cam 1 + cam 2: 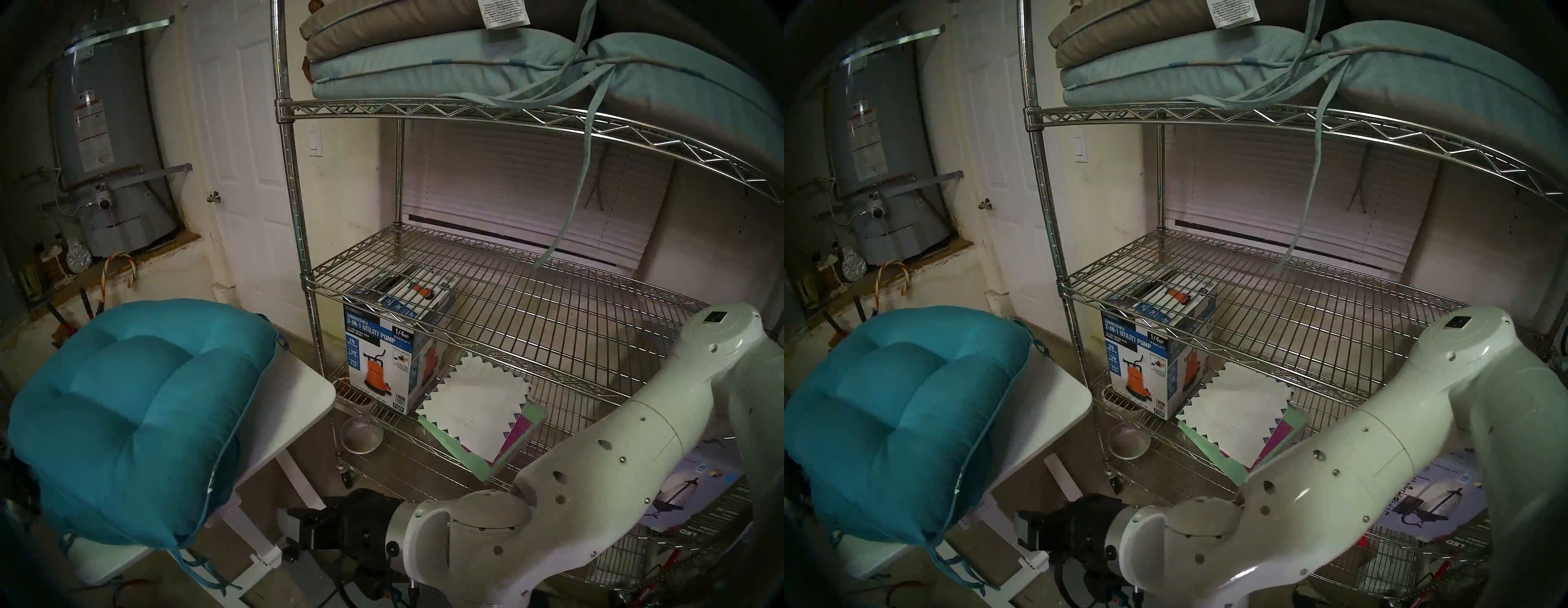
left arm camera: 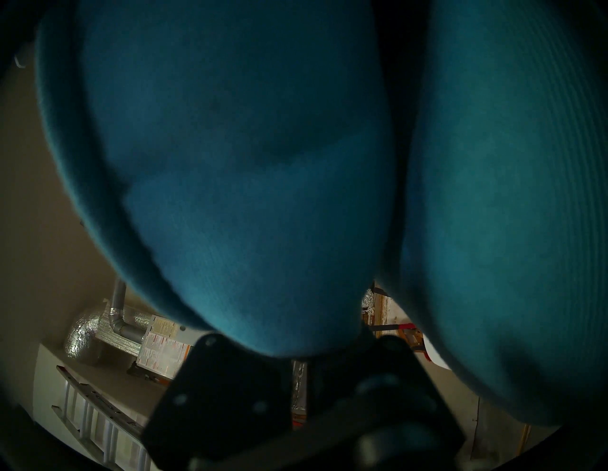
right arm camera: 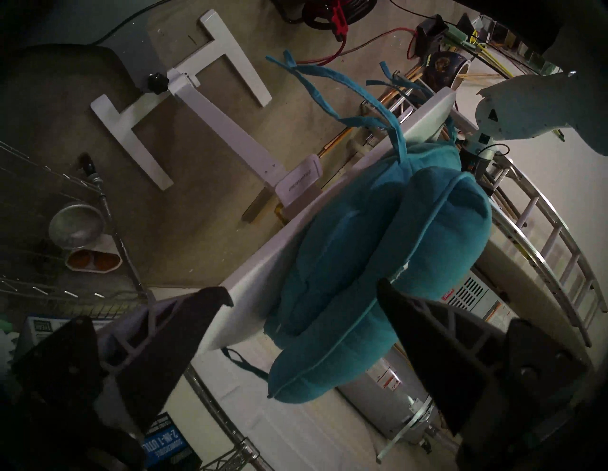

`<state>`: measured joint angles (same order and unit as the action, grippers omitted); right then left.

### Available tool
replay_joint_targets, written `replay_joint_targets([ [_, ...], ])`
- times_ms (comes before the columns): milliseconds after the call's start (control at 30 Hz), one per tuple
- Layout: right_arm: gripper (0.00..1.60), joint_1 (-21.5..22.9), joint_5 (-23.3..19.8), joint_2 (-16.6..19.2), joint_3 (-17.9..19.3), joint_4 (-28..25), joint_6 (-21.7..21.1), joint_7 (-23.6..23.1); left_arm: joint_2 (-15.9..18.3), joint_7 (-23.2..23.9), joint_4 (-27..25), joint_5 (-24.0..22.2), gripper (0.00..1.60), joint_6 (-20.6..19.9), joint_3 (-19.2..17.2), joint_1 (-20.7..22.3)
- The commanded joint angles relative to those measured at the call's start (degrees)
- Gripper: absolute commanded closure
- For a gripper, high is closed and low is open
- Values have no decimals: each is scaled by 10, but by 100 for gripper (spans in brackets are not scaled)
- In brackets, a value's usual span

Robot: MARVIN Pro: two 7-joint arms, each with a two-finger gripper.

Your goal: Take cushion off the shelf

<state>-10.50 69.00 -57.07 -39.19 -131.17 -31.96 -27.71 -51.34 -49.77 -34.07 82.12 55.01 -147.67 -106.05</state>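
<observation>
Plump teal tufted cushion (image 1: 131, 407), off the tall chrome wire shelf (image 1: 488, 297), tilts at eight o'clock over a small white table (image 1: 297, 395), pinched by the left gripper (image 2: 296, 355); right gripper (image 3: 306, 332) gapes empty.

A plump tufted teal cushion (image 1: 898, 420) lies on the small white tabletop (image 1: 1055, 399) beside the tall chrome wire shelf (image 1: 1272, 297), whose middle tier is bare.
</observation>
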Motion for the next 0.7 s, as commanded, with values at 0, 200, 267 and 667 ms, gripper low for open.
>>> replay_joint_targets([
  [0, 0, 36, 33, 70, -8, -57, -50, -9, 6, -30, -2, 6, 160, 0, 19, 7],
  [200, 0, 50, 59, 95, -7, -86, -91, -32, 7, -39, -5, 7, 160, 0, 32, 7],
  [267, 0, 54, 64, 99, -2, -88, -99, -37, 7, -41, -4, 8, 160, 0, 35, 8],
  [667, 0, 63, 90, 118, 3, -88, -121, -50, 17, -63, 2, 6, 160, 0, 54, 3],
])
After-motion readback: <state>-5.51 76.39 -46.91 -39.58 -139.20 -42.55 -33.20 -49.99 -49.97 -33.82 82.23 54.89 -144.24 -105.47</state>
